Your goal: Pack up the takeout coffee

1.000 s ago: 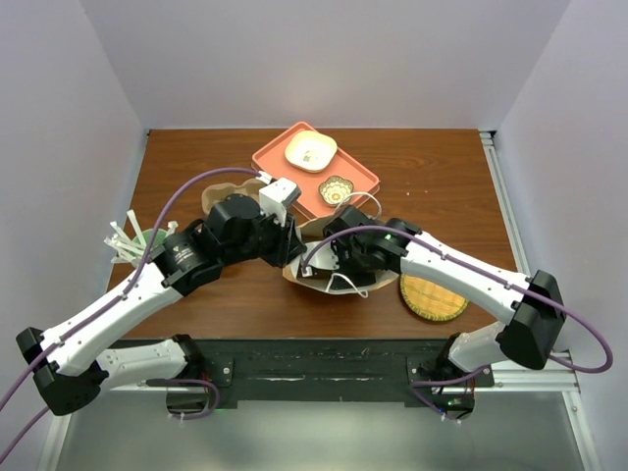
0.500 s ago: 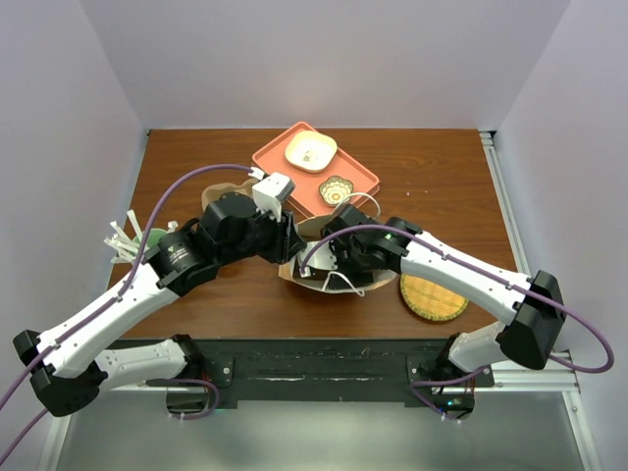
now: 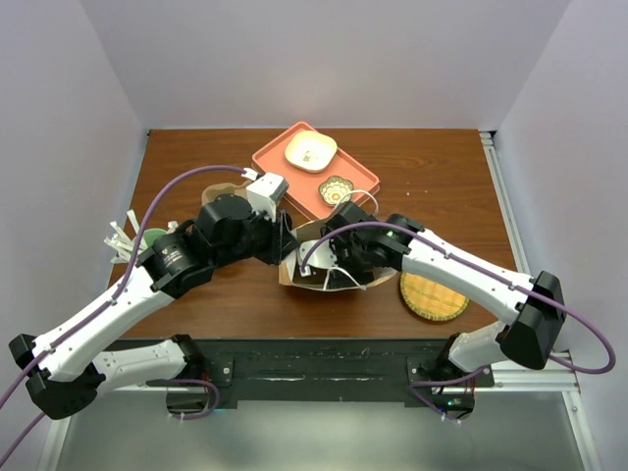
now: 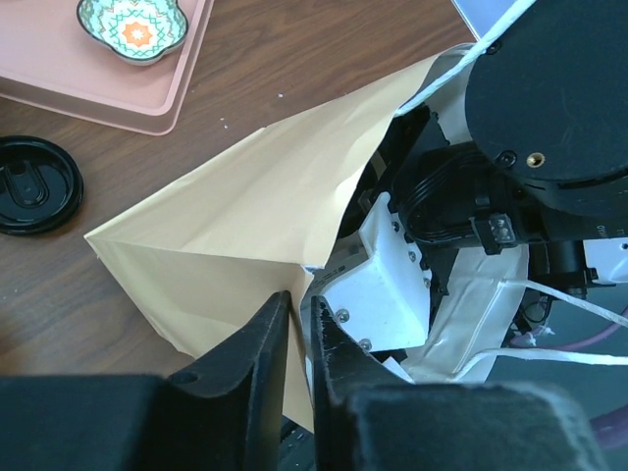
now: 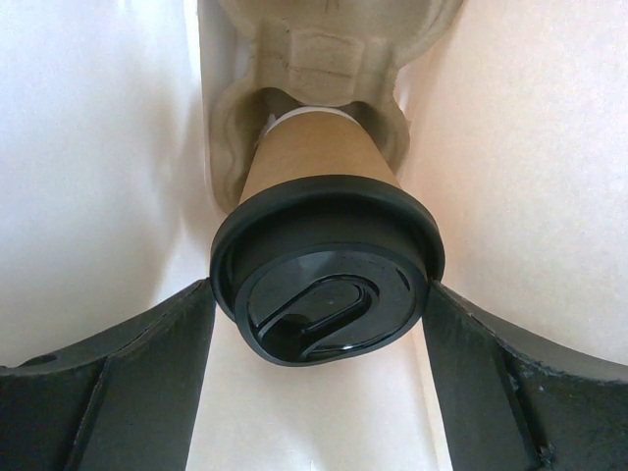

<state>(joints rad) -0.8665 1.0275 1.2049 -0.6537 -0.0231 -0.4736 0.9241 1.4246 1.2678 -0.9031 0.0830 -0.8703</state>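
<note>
My right fingers (image 5: 128, 378) clamp the black-lidded small brown paper cup (image 5: 324, 294); my left fingers (image 4: 245, 368) pinch the tan paper bag (image 4: 245, 226).

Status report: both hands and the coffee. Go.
Left hand pinching paper bag rim. Right hand inside bag, gripping takeout coffee at lid, base in pulp carrier. No obstruction seen.
</note>
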